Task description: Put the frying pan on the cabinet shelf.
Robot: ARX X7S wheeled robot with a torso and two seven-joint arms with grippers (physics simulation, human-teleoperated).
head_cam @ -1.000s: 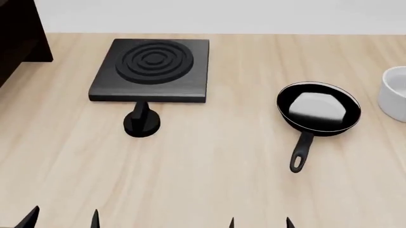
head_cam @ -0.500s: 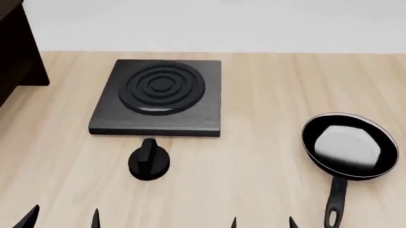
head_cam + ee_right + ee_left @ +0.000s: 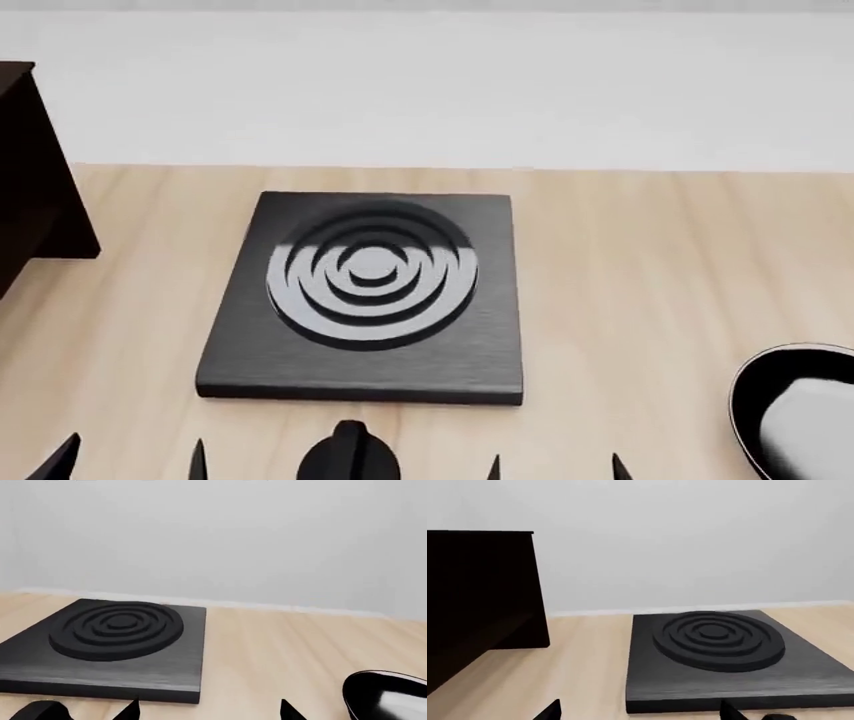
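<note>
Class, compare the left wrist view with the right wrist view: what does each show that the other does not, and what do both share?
Only the left wrist view shows the cabinet shelf, a very dark boxy unit standing apart from the burner plate. Only the right wrist view shows the frying pan, cut off at the frame edge, lying on the wooden table beside the burner plate, not on it. Both show the burner plate with its concentric rings, the pale wall, the table, and two dark claw fingertips set apart, holding nothing.
</note>
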